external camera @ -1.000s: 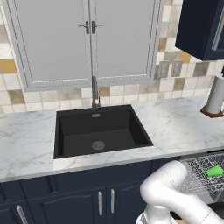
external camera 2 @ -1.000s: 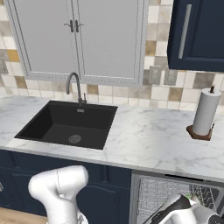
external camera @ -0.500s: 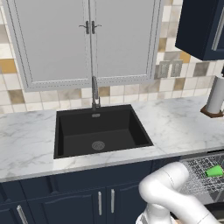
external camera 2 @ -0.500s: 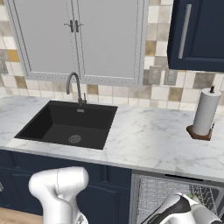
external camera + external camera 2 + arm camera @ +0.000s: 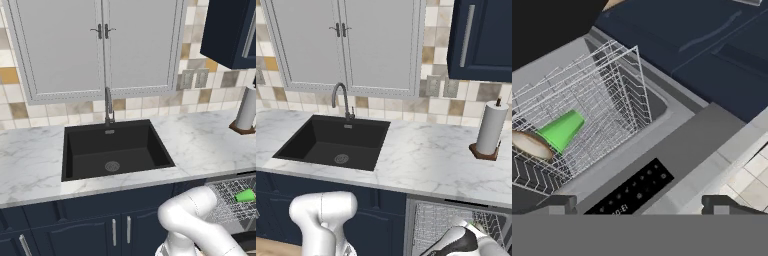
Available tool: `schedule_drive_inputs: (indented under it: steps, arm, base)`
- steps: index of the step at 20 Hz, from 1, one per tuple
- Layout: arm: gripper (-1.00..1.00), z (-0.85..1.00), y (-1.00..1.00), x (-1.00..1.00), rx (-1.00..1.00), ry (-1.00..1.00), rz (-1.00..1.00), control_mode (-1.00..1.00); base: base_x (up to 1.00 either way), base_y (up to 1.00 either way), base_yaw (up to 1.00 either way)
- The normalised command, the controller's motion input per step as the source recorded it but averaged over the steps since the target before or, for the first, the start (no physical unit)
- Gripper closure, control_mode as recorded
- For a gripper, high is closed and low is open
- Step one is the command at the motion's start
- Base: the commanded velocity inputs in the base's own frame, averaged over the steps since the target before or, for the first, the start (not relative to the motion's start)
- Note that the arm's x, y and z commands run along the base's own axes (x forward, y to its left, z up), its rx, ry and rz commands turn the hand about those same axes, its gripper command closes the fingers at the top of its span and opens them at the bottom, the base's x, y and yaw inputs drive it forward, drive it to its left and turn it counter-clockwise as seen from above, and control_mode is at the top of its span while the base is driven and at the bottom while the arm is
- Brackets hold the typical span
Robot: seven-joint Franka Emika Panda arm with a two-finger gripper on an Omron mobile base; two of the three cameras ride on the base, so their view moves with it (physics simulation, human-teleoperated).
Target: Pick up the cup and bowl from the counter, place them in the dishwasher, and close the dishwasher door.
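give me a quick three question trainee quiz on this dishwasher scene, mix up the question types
1. True or false: the cup lies on its side inside the dishwasher's wire rack.
2. Multiple choice: where is the bowl? A) in the sink B) in the rack right beside the cup C) on the counter by the paper-towel roll
3. Fill in: the pincer stands ____, holding nothing, above the dishwasher door, which is not yet shut.

Key: 1 true. 2 B. 3 open.

The sink and the paper-towel roll on the counter show in the base views.
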Motion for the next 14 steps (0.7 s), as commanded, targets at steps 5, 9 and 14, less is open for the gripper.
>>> schedule_drive_inputs:
  steps: [5, 9, 14]
  arm:
    - [-1.00, 0.21, -0.01, -0.26, 0.01, -0.09, 0.02, -1.00]
    - [-1.00, 0.04, -0.11, -0.37, 0.01, -0.09, 0.03, -1.00]
    - [-1.00, 0.00, -0.05, -0.50, 0.00, -0.11, 0.05, -1.00]
  base:
    - [0.00, 0.00, 0.00]
    - [0.00, 0.00, 0.00]
    - [0.00, 0.00, 0.00]
